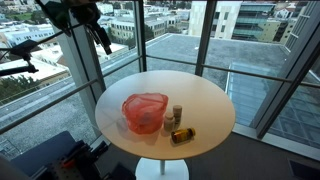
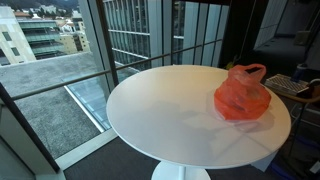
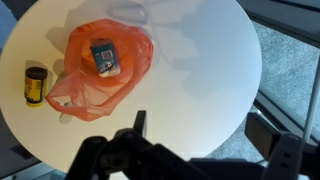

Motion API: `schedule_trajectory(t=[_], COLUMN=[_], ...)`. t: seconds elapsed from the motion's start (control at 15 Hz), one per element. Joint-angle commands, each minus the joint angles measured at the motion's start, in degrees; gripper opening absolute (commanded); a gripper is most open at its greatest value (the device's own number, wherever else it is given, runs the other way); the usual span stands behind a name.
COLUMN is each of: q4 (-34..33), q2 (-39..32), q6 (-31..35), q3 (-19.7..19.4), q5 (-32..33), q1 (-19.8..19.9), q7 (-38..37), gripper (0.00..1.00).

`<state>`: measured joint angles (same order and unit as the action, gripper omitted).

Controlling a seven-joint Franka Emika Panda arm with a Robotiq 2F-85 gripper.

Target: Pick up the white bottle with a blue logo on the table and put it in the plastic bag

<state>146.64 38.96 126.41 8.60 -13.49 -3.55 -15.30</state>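
The orange plastic bag (image 3: pixel 112 82) lies on the round white table (image 3: pixel 200 60). It shows in both exterior views (image 1: pixel 146 112) (image 2: pixel 242 95). In the wrist view, a white bottle with a blue logo (image 3: pixel 104 58) lies inside the bag's open mouth. My gripper (image 3: pixel 200 126) is open and empty, high above the table and well apart from the bag. In an exterior view the gripper (image 1: pixel 100 38) hangs at the upper left, above the table's edge.
An amber bottle with a yellow label (image 3: pixel 36 85) lies beside the bag; it also shows in an exterior view (image 1: pixel 182 135). Two small bottles (image 1: pixel 174 118) stand next to the bag. Tall glass windows surround the table.
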Motion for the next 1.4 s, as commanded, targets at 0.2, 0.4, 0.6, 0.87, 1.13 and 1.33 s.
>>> schedule_trajectory(t=[0.2,0.4,0.6,0.87,1.13,1.33], q4=[-10.8,-14.0,-16.1,-18.7,-21.2,-23.2], q2=[-13.3,-18.4,-22.7,-27.5,-31.3,-33.9], q6=[-6.9,-8.2,-6.2,-4.6,-3.2,-2.3], q3=[0.9,0.2,-1.3,-3.4,-5.7,-7.5], q5=[8.3,10.8,11.3,11.3,11.9,12.9], q1=[5.2,6.1,6.1,6.4,7.3,8.3], q7=[-6.3,-7.9,-7.1,-7.3,-9.8,-13.6], gripper=[1.00,1.00,1.00,1.00,1.00,1.00])
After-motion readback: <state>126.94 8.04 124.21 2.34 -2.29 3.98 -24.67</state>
